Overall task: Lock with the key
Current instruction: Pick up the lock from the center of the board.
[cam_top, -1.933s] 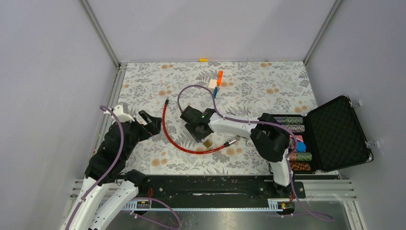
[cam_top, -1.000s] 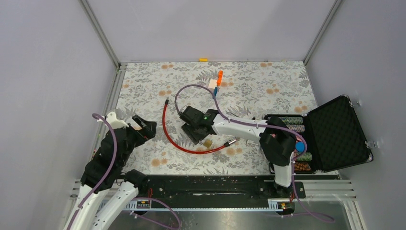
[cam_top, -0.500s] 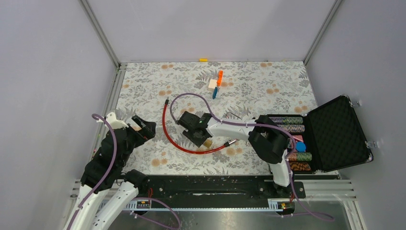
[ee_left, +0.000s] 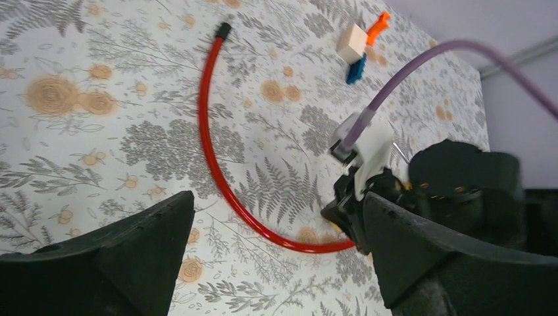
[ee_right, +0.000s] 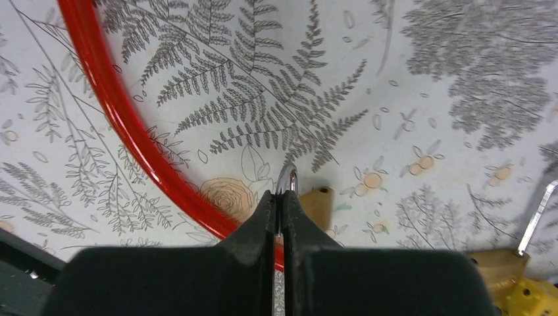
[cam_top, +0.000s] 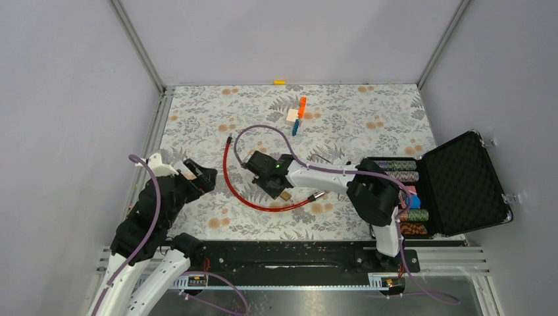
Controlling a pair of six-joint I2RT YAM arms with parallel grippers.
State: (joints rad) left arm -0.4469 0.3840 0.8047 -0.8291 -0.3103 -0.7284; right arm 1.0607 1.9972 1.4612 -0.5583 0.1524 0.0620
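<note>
- Grey-lilac walls [cam_top: 276, 39] with metal corner posts close in the cell.
- Floral-printed cloth covers the table [cam_top: 355, 112].
- A black case [cam_top: 467, 181] stands open at the right edge, with rows of chips [cam_top: 398, 166] in its tray. Their faces are too small to read.
- The left gripper [ee_left: 278, 204] hangs over the table's left side, its jaws spread wide and holding nothing.
- A red cable [cam_top: 227, 174] curves across the middle of the cloth.
- The right gripper [cam_top: 279, 189] is down at the cable's near bend.
- Only the right wrist view shows its fingers [ee_right: 263, 217] pinched tight on a thin silver metal piece [ee_right: 287, 179]. I cannot tell whether it is a key or a shackle.
- The brass padlock [cam_top: 285, 195] lies on the cloth just beside those fingers.
- A beige block [cam_top: 291, 115], an orange piece [cam_top: 302, 105] and a blue piece [cam_top: 295, 127] sit together farther back.
</note>
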